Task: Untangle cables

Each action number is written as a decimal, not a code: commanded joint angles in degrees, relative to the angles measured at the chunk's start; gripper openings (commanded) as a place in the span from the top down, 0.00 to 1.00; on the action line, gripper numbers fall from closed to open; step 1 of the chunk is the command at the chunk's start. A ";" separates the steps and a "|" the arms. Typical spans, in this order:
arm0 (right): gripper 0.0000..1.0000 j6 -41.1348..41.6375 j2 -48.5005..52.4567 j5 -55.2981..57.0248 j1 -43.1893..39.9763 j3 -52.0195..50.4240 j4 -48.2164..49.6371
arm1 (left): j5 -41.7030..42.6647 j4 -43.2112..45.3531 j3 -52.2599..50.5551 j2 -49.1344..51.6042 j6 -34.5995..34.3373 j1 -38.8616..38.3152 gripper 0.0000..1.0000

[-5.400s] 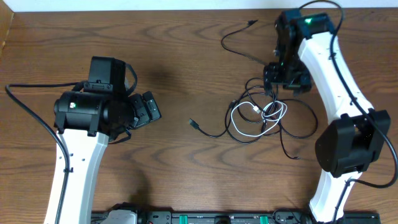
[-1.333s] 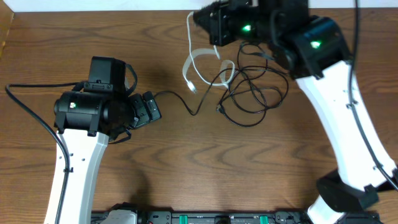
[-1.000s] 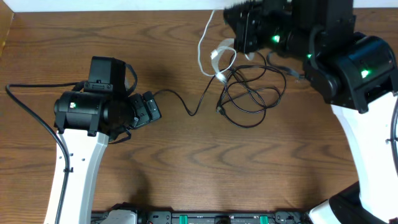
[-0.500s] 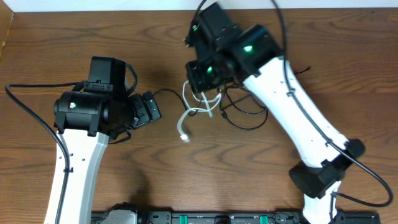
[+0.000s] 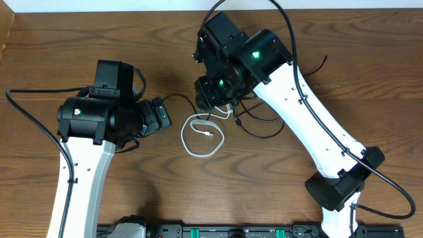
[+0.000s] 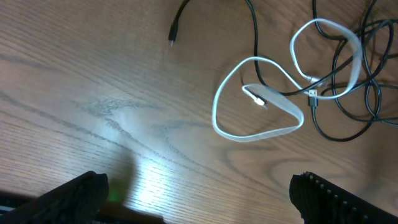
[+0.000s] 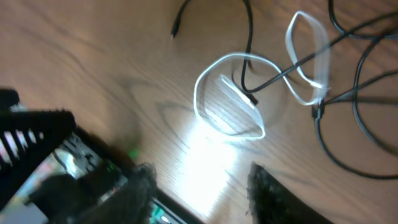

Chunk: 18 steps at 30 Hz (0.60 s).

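The white cable lies in a loose loop on the wooden table, between my two grippers. In the left wrist view the white cable forms two loops, the far one crossing the black cables. The tangle of black cables lies partly hidden under my right arm. One black plug end lies apart, toward my left gripper. The right gripper hovers over the tangle's left side, open with nothing between its fingers. Left of the loop, my left gripper is wide open and empty.
A black rail with green connectors runs along the table's front edge. The left arm's own thick black wire arcs across the table at the far left. The table's back edge meets a white wall.
The right gripper has opened and let go of the white cable. The cable hung from it half a second ago and now lies as a loop on the table.
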 commanded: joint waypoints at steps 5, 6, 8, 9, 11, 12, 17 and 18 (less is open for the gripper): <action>0.01 -2.43 -0.35 0.39 0.98 0.11 -1.49 | 0.31 -0.22 0.35 0.02 -0.31 0.31 0.02; 0.01 -2.43 -0.35 0.39 0.85 0.11 -1.49 | 0.33 -0.22 0.35 0.02 -0.31 0.31 0.02; 0.01 -2.45 -0.48 0.87 0.11 0.13 -1.70 | 0.31 -0.22 0.35 0.02 -0.31 0.28 0.02; 0.01 -2.43 -0.48 1.97 -0.50 0.13 -2.16 | 0.31 -0.24 0.35 0.00 -0.31 0.31 0.02; 0.01 -2.43 -0.48 5.11 -2.16 0.13 -3.30 | 0.31 -0.22 0.35 0.02 -0.31 0.28 0.02; 0.01 -2.43 -0.48 6.78 -3.02 0.13 -3.85 | 0.33 -0.24 0.35 0.02 -0.31 0.31 0.02; 0.01 -1.51 -0.46 12.94 -9.11 0.13 -7.30 | 0.31 -0.24 0.35 0.02 -0.31 0.31 0.02; 0.01 -1.62 -0.44 13.09 -10.38 0.13 -7.63 | 0.33 -0.24 0.35 0.02 -0.31 0.31 0.02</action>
